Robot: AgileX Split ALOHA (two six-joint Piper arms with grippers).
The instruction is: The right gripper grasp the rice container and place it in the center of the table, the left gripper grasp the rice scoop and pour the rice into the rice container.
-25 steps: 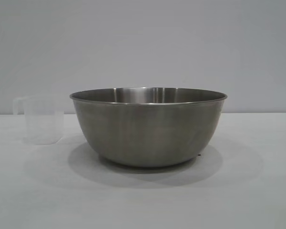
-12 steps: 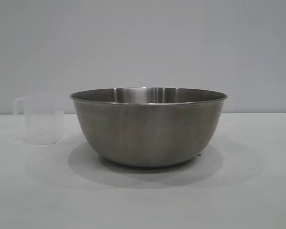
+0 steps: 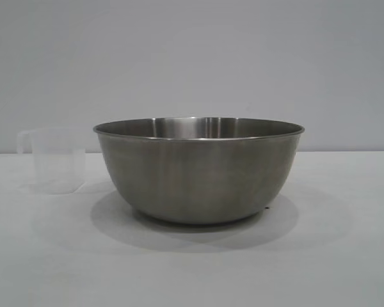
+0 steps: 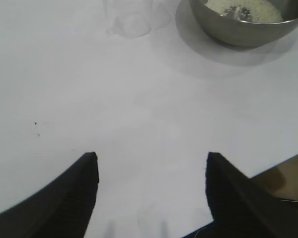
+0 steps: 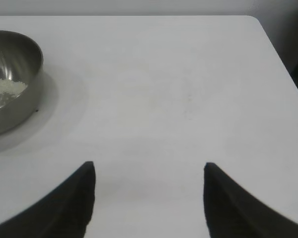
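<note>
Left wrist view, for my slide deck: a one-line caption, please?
Open left gripper above the table, steel bowl of rice and plastic cup beyond.

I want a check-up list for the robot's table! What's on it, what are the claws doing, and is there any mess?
Surface: white table, smooth and bare in front of both claws.
Bowl: big steel bowl standing upright in the middle of the exterior view.
Rice: cream grains lie inside the bowl.
Cup: small frosted plastic cup upright beside the bowl, apart from it; handle turned away from the bowl. Looks empty.
Clutter: nothing seen.
Left claw: open, holding nothing, over bare table short of the cup.
Right claw: open, holding nothing, over bare table to the side of the bowl.
Cables: dark ones past the table's edge.
Surroundings: plain grey wall behind the table.
</note>
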